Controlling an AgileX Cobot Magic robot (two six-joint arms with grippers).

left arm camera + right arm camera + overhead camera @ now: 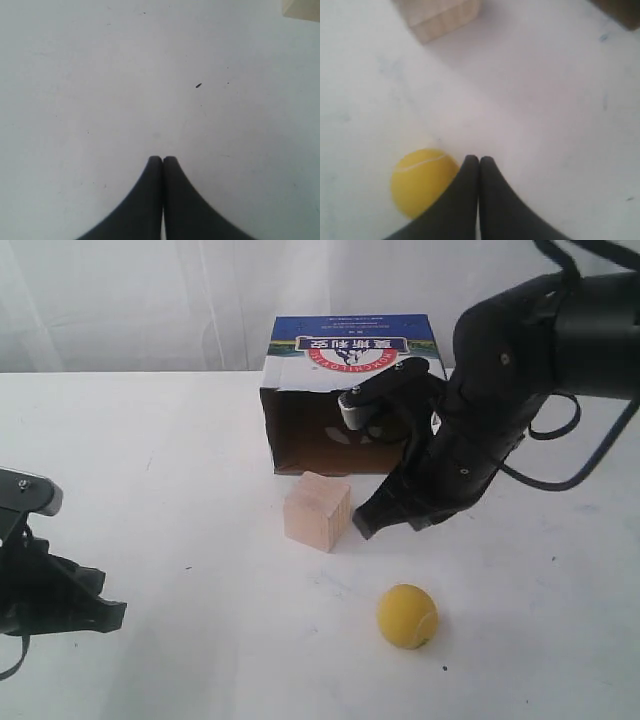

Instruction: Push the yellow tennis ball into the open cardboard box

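The yellow tennis ball (pixel 407 616) lies on the white table, nearer the front than everything else. The open cardboard box (pixel 292 432) lies on its side at the back, its dark opening facing the ball and its printed side up. My right gripper (pixel 363 526) is shut and empty, hanging between the box and the ball, just right of the wooden cube (pixel 317 511). In the right wrist view the ball (pixel 422 180) sits close beside the shut fingertips (pixel 479 159); contact is not clear. My left gripper (pixel 162 159) is shut over bare table, at the front left (pixel 112 613).
The pale wooden cube (pixel 442 17) stands in front of the box opening, between box and ball. A corner of the cube (pixel 302 9) shows in the left wrist view. A white curtain hangs behind the table. The right arm's cables loop at the right.
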